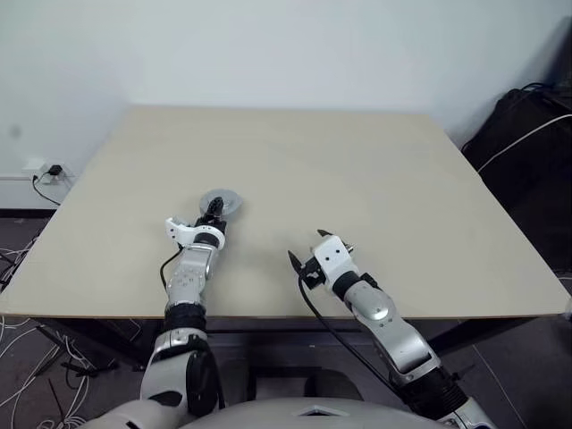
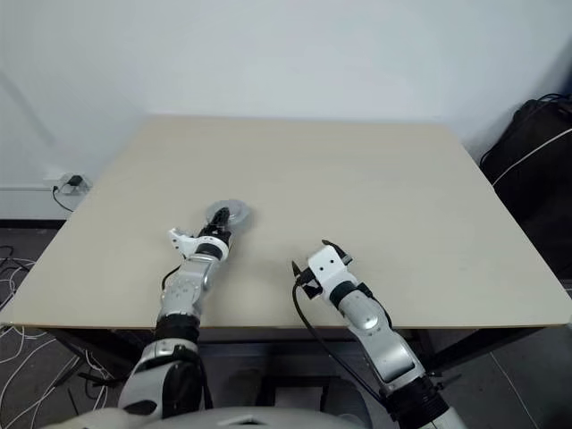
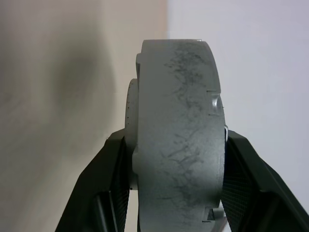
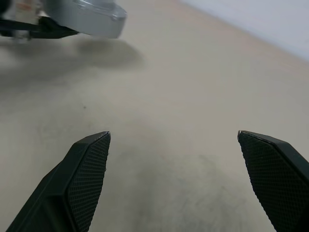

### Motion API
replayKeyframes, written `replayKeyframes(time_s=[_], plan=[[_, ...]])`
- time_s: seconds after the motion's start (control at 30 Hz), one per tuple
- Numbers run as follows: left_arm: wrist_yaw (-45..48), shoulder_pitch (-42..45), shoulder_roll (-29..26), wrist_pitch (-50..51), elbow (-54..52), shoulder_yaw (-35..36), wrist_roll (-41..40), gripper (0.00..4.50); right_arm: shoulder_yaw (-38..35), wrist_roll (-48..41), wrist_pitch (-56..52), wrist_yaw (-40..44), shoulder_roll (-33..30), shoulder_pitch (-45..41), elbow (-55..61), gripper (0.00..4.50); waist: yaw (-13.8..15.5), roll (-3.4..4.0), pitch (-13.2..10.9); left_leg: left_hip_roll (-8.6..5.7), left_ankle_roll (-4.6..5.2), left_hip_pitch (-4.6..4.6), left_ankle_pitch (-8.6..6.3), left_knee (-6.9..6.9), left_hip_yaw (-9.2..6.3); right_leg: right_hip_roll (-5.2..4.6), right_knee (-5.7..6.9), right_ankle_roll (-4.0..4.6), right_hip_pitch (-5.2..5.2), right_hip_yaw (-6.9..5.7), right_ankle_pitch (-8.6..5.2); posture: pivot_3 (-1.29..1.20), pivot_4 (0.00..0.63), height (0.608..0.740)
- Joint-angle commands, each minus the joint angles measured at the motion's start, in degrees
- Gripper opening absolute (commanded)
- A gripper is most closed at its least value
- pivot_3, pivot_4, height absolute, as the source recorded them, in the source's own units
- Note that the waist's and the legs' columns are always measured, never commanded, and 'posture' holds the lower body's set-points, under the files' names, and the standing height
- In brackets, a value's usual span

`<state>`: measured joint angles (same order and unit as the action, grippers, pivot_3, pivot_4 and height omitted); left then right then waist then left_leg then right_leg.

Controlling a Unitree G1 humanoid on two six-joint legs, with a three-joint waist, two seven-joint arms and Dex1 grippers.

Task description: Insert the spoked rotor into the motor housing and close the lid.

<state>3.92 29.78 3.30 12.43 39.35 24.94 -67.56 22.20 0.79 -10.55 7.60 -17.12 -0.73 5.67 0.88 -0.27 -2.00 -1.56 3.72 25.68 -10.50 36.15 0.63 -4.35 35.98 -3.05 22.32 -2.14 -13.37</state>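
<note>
Smudged, grey motor housing (image 3: 176, 140) in left hand (image 1: 214, 211).

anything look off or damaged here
Nothing is spilled or broken. The one oddity: the grey round motor part clamped in the left gripper has dark, crack-like smudges across its outer wall; the frames don't show whether they are cracks or dirt. The right gripper is open and holds nothing, above the table.
</note>
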Motion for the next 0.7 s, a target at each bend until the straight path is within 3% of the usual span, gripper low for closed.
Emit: replayKeyframes(time_s=[0.03, 0.23, 0.37, 0.6, 0.7], plan=[[1.0, 7.5, -2.5, -2.8, 6.7, 2.5, 4.1, 2.07, -1.9, 1.3, 0.5, 0.6, 0.8, -0.4, 1.2, 4.50, 0.0, -0.03, 0.0, 0.01, -0.01, 0.00, 0.00, 0.00, 0.00, 0.00, 0.00, 0.01, 0.02, 0.00, 0.03, 0.00, 0.000, 0.740], [-0.4, 14.1, -5.3, -3.5, 18.4, 4.8, 11.1, 2.07, -2.7, 2.4, -0.1, 1.6, 2.4, 0.2, 1.4, 4.50, 0.0, -0.08, 0.0, 0.01, -0.03, 0.00, 0.02, -0.01, -0.02, 0.05, 0.02, 0.00, 0.05, 0.03, 0.07, 0.00, 0.000, 0.740], [0.5, 15.4, -5.8, -2.0, 20.8, 6.8, 13.1, 2.07, -3.8, 2.3, -1.8, 1.9, 3.7, 0.5, 1.3, 4.50, 0.1, -0.11, 0.0, 0.00, -0.03, -0.01, 0.02, -0.02, -0.02, 0.04, 0.01, -0.21, 0.05, 0.03, 0.19, 0.00, 0.000, 0.740], [-2.5, 11.6, -4.8, 2.7, 15.8, 7.9, 15.6, 4.39, -4.4, 3.3, -3.1, 2.8, 4.9, 0.3, 1.3, 4.50, -0.2, -0.11, 0.1, 0.02, -0.07, -0.05, 0.03, -0.02, -0.02, 0.00, 0.02, -0.02, 0.07, 0.07, 0.28, 0.00, 0.000, 0.740], [-7.5, 4.3, -2.9, 9.4, 4.2, 6.4, 16.1, 4.47, -5.0, 2.8, -4.1, 3.2, 5.6, 0.3, 1.4, 4.50, -0.8, -0.06, 0.4, 0.03, -0.07, -0.13, 0.03, -0.03, 0.01, -0.02, 0.03, -0.01, 0.07, 0.24, 0.29, 0.00, 0.000, 0.740]])
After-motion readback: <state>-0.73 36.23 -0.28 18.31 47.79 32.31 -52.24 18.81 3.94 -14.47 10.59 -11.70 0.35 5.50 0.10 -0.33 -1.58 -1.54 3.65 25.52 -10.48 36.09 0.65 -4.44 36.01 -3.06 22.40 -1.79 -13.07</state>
